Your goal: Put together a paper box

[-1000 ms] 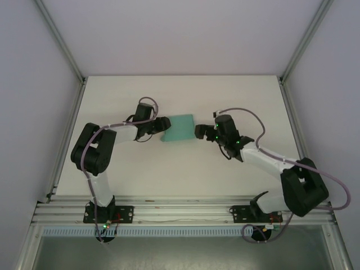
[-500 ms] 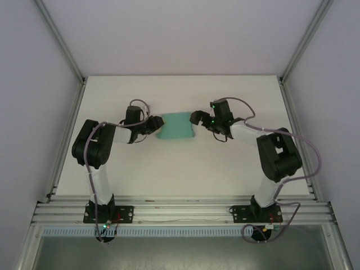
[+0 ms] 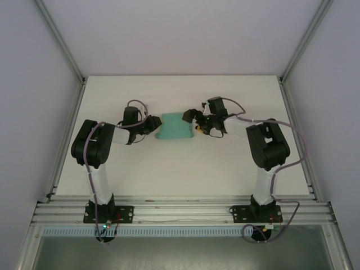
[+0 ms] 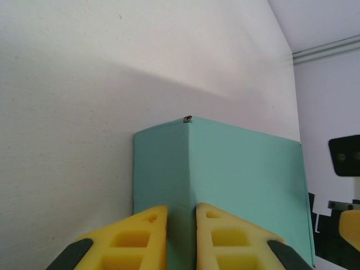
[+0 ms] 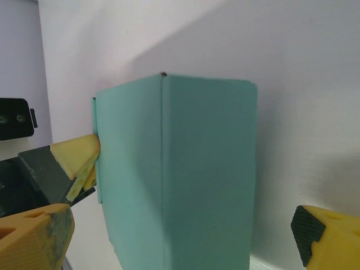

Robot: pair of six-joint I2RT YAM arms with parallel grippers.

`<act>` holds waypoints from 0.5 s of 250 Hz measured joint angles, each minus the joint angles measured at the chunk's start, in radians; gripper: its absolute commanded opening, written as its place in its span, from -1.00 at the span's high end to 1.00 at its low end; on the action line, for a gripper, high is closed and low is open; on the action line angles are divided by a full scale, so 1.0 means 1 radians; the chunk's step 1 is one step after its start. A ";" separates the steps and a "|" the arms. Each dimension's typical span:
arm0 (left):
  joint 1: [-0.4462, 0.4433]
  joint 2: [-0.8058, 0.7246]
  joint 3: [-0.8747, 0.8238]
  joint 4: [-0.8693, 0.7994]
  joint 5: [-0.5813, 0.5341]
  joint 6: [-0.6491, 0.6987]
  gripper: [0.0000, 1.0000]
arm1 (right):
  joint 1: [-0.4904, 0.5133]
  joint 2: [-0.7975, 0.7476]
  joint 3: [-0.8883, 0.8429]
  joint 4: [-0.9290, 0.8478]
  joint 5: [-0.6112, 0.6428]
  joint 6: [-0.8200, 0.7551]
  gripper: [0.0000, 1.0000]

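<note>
The paper box is a teal-green folded card shape lying on the white table between the two grippers. My left gripper is at its left end. In the left wrist view its yellow fingers stand nearly shut against a folded edge of the paper box, with teal card filling the narrow gap of the left gripper. My right gripper is at the box's right end. In the right wrist view the right gripper stands wide open, the paper box between its fingertips, a little apart from both.
Aluminium frame rails run along both sides of the table, with pale walls behind. The right arm's elbow stands well to the right of the box. Bare table lies in front of the box and behind it.
The left jaws have nearly closed against the box's left end. The right arm has folded in, bringing its open jaws around the box's right end. The box has shifted slightly farther back.
</note>
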 measured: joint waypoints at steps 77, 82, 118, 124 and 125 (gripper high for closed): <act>0.000 0.000 -0.003 0.004 0.003 0.004 0.62 | -0.009 0.074 0.035 0.086 -0.093 0.066 -0.62; 0.001 0.000 -0.003 0.004 0.005 0.005 0.59 | -0.009 0.081 0.039 0.097 -0.099 0.069 -0.56; 0.006 0.000 -0.003 0.003 0.012 0.016 0.48 | -0.018 0.129 0.047 0.179 -0.155 0.123 -0.14; 0.006 0.000 -0.003 0.003 0.012 0.017 0.45 | -0.021 0.131 0.047 0.185 -0.161 0.133 -0.07; 0.006 0.000 -0.003 0.003 0.012 0.018 0.44 | -0.021 0.132 0.047 0.188 -0.162 0.132 -0.06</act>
